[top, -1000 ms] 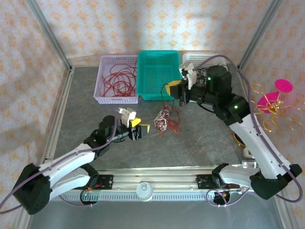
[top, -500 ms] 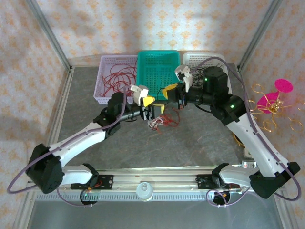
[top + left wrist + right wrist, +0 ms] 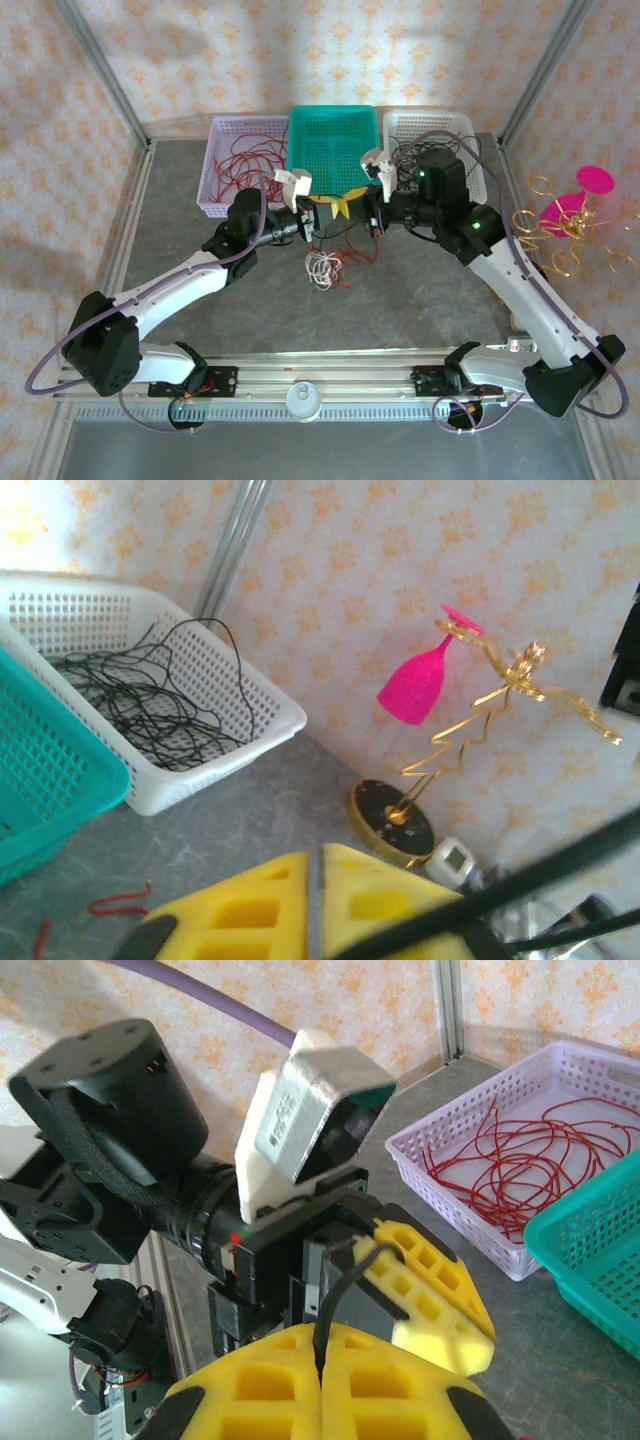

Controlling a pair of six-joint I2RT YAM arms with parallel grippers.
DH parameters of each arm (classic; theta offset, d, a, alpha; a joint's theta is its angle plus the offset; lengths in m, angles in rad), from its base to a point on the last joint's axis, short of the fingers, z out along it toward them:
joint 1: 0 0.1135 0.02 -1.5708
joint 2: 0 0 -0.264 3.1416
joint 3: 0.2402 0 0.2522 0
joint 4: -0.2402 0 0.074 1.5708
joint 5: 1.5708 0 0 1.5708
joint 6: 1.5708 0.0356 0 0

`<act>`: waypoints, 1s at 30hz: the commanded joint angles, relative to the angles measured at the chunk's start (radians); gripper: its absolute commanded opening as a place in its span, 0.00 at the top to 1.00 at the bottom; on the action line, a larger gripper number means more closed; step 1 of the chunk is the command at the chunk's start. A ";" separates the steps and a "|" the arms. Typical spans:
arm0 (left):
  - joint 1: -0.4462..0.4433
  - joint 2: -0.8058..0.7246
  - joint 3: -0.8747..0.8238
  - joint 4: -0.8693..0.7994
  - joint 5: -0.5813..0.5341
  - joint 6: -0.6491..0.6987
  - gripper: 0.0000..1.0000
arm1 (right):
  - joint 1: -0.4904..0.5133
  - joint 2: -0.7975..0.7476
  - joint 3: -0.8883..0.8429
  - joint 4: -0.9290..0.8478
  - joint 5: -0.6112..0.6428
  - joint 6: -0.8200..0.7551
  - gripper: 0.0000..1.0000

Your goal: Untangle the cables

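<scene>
Tightly in right pincer (image 3: pixel 320 1358): black cable (image 3: pixel 333 1295)

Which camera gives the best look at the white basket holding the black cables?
The left wrist view: the white basket is close, with its near corner and the black cables inside unobstructed. In the top external view it sits partly behind the right arm.

Red, white, black cables (image 3: pixel 322 268), teal basket (image 3: pixel 300 160), lilac basket (image 3: pixel 240 209), white basket (image 3: pixel 230 770), yellow left end effector (image 3: pixel 322 209), yellow right end effector (image 3: pixel 350 196), grey tabletop (image 3: pixel 170 220), orange-floral cream wallpaper (image 3: pixel 300 50)
</scene>
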 commanded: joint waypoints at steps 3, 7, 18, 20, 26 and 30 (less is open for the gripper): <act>0.006 -0.062 0.036 -0.056 -0.158 -0.014 1.00 | 0.008 -0.031 -0.045 0.104 0.219 -0.003 0.72; 0.004 -0.139 0.040 -0.164 -0.233 -0.014 1.00 | 0.008 -0.100 -0.195 0.272 0.625 0.052 0.44; -0.010 -0.251 0.157 -0.368 -0.284 -0.163 1.00 | -0.019 -0.036 -0.540 0.734 0.114 0.227 0.34; -0.011 -0.255 0.181 -0.371 -0.289 -0.170 1.00 | -0.016 -0.009 -0.565 0.819 0.028 0.279 0.34; -0.017 -0.213 0.295 -0.504 -0.388 -0.142 1.00 | -0.016 -0.030 -0.536 0.756 -0.050 0.250 0.36; -0.019 -0.205 0.303 -0.528 -0.437 -0.137 1.00 | -0.015 -0.095 -0.469 0.596 -0.113 0.191 0.34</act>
